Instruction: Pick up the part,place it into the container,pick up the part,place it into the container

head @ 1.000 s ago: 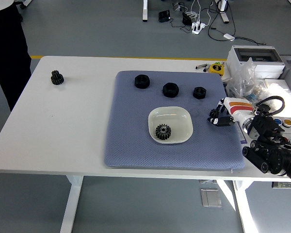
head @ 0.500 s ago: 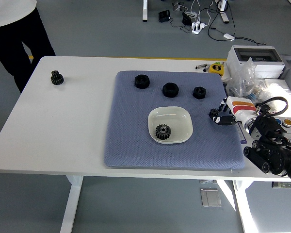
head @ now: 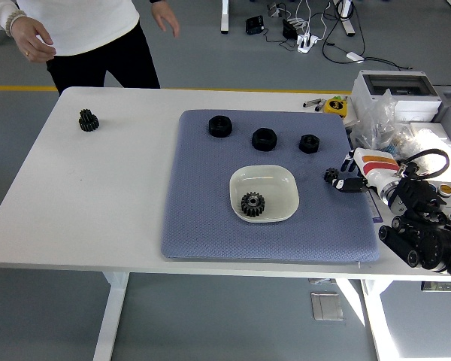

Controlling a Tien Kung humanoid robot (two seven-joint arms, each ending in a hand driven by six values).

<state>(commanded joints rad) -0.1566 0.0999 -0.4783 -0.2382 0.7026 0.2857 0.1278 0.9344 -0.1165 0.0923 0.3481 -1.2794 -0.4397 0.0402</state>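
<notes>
Blue-grey mat (head: 210, 218) covers the table's (head: 98, 203) right-centre. On it sits a cream dish (head: 264, 193) w/ one black gear (head: 252, 203) lying flat in its near-left part. Three more black parts lie in a row along the mat's far side: left one (head: 220, 126), middle one (head: 264, 138), right one (head: 309, 143), each apart from the others and all beyond the dish.

Right hand (head: 344, 179) is over the mat's right edge, just right of the dish and not touching it; fingers are nearly closed, holding a small black gear at their tips. The nearest loose part is the right one of the row, a bit beyond and left of the hand, clear gap between them. The gear in the dish lies left of the hand and slightly nearer the camera, w/ the dish wall between.

Another gear (head: 89, 120) stands on bare table at the far left, well apart from mat and hand.

A person (head: 90, 37) stands at the far-left corner, both hands raised off the table and empty. Boxes and bagged clutter (head: 395, 105) crowd the table's right end.
</notes>
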